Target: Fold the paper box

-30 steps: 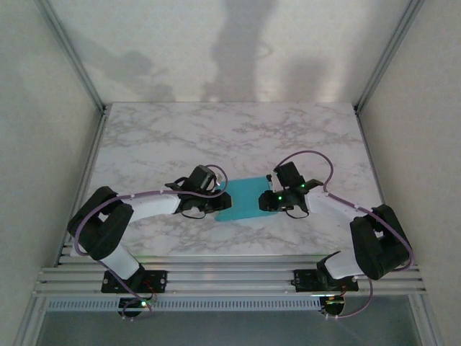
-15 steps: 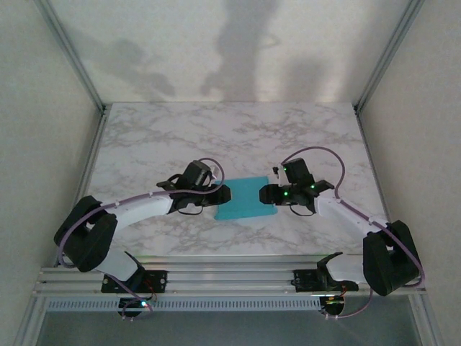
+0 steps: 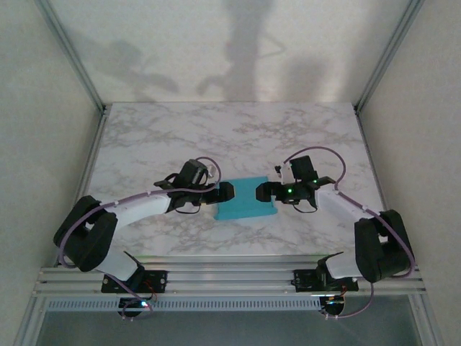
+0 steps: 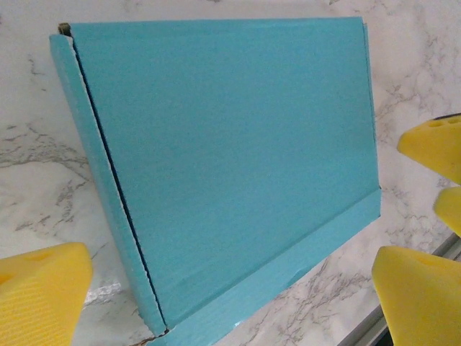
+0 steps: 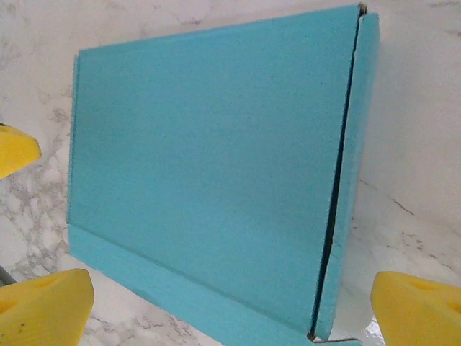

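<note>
The paper box (image 3: 246, 199) lies closed on the marble table, turquoise side out, a shallow rectangle between the two arms. In the left wrist view the box (image 4: 223, 158) shows its lid and side flap seams. My left gripper (image 3: 225, 191) is at the box's left end, and it (image 4: 230, 310) is open with its yellow fingertips (image 4: 43, 288) wide apart and nothing held. My right gripper (image 3: 263, 192) is at the box's right end. In the right wrist view the gripper (image 5: 230, 317) is likewise open over the box (image 5: 209, 166).
The marble table (image 3: 230, 137) stretches free behind the box, bounded by white walls and aluminium frame posts (image 3: 72, 54). The metal rail (image 3: 230, 277) carrying the arm bases runs along the near edge. The right gripper's yellow fingers (image 4: 432, 148) show at the edge of the left wrist view.
Both grippers have opened and risen a little at the box's left and right ends. The box now lies closed, the same size as before.
</note>
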`<state>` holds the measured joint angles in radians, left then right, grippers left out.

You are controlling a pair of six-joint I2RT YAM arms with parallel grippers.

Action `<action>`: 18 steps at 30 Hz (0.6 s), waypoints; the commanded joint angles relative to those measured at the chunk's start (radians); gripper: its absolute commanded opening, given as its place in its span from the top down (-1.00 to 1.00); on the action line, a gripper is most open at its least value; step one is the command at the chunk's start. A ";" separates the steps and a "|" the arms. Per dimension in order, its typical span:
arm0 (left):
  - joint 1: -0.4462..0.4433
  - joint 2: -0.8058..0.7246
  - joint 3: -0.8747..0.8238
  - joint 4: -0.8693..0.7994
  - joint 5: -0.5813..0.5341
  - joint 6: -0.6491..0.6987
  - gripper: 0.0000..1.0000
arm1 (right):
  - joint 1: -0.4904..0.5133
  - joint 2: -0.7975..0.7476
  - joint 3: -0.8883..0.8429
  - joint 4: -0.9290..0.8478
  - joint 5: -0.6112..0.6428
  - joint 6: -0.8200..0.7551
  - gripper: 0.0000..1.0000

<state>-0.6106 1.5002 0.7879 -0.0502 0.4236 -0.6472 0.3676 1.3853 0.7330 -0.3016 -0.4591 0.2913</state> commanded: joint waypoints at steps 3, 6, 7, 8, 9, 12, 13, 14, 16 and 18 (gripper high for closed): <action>0.007 0.048 -0.023 0.060 0.039 -0.015 -0.99 | -0.006 0.062 0.024 0.042 -0.048 -0.034 -0.99; 0.008 0.071 -0.027 0.078 0.054 -0.021 -0.99 | -0.006 0.084 0.021 0.061 -0.052 -0.031 -0.98; 0.007 0.075 -0.029 0.086 0.060 -0.023 -0.99 | -0.007 0.088 0.021 0.065 -0.053 -0.030 -0.98; 0.007 0.080 -0.029 0.096 0.068 -0.025 -0.99 | -0.008 0.091 0.019 0.067 -0.053 -0.031 -0.98; 0.007 0.084 -0.031 0.108 0.079 -0.028 -0.98 | -0.008 0.092 0.017 0.070 -0.053 -0.029 -0.98; 0.007 0.095 -0.034 0.133 0.114 -0.033 -0.99 | -0.007 0.093 0.011 0.078 -0.062 -0.030 -0.98; 0.008 0.097 -0.034 0.135 0.116 -0.034 -0.98 | -0.006 0.094 0.009 0.081 -0.069 -0.029 -0.98; 0.008 0.098 -0.035 0.138 0.118 -0.035 -0.99 | -0.007 0.094 0.008 0.086 -0.077 -0.029 -0.98; 0.008 0.097 -0.035 0.139 0.116 -0.035 -0.99 | -0.006 0.098 0.004 0.091 -0.095 -0.028 -0.98; 0.007 0.097 -0.034 0.141 0.117 -0.036 -0.99 | -0.008 0.097 0.002 0.096 -0.105 -0.027 -0.98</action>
<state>-0.6106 1.5890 0.7635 0.0551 0.5137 -0.6739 0.3660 1.4700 0.7338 -0.2241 -0.5205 0.2752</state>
